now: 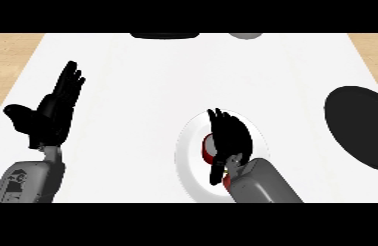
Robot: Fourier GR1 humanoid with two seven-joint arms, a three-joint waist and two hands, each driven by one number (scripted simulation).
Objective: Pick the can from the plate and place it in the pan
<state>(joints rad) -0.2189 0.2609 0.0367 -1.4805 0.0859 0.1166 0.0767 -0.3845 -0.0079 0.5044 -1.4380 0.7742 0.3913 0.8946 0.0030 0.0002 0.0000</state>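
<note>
Two hands in view over the white counter (148,90). Right hand (230,137) sits above the white plate (188,160), centre-right and near the lower edge; fingers point away from the robot and lie over the red can (208,146), hiding most of it. Only the can's left side shows, a red wall with a pale top, and a bit of its red below the hand, by the wrist. Cannot tell whether the fingers are wrapped round the can or merely lying over it. Can is on the plate. Pan (354,125), a dark oval, sits at the right edge, well apart from the plate. Left hand (52,110) at the left, fingers straight and spread, pointing up, resting, holding nothing.
</note>
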